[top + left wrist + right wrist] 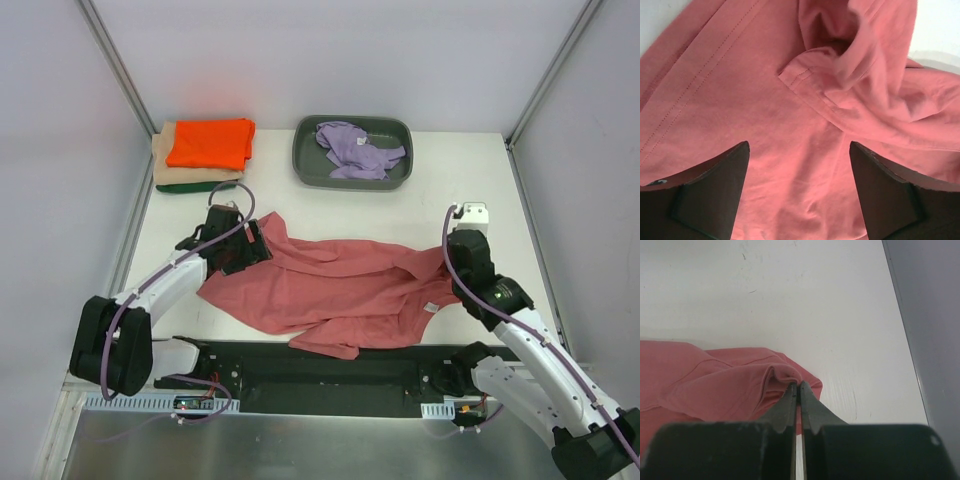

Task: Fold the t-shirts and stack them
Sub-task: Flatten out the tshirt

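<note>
The dusty rose-red t-shirt (340, 290) lies crumpled across the middle of the table. My left gripper (255, 245) is open just above its upper left part. In the left wrist view the open gripper (798, 144) has rose cloth (740, 90) with a stitched hem between its fingers. My right gripper (447, 262) is shut on a fold at the shirt's right edge. In the right wrist view the gripper (799, 385) pinches the cloth (715, 380). The lavender t-shirt (355, 148) lies bunched in the tray. The orange t-shirt (210, 143) lies folded on the tan one (165, 170) and the dark green one (190, 186).
The dark grey tray (300, 165) stands at the back centre. The folded stack is at the back left corner. A black mat strip (300, 365) runs along the near edge between the arm bases. Enclosure walls and posts stand on both sides.
</note>
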{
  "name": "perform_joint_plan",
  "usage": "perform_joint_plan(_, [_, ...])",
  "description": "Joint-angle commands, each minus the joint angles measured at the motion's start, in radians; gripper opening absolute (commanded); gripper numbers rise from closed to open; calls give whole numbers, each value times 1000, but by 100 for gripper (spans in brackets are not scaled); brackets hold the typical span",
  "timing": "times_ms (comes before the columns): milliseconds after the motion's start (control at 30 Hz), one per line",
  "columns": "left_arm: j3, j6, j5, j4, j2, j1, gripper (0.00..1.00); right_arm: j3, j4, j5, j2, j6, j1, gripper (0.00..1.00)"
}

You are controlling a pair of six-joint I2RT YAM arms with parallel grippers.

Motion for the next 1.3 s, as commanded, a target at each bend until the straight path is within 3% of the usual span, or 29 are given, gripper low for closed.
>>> perform_joint_plan(0, [-29,-28,26,76,4,18,76,1,13,-7,-6,21,-7,1])
perform_joint_plan(300, [62,-19,73,113,192,38,46,-4,-1,4,-30,20,-10,1])
perform_joint_plan(933, [174,-15,67,112,360,39,24,-4,-4,4,-4,18,-15,1])
perform_joint_plan(1167, [183,-8,41,103,328,39,20,-2,-2,2,2,17,-15,1])
perform_joint_plan(1267, [195,-2,35,101,315,39,12,-2,-4,1,0,18,-16,1])
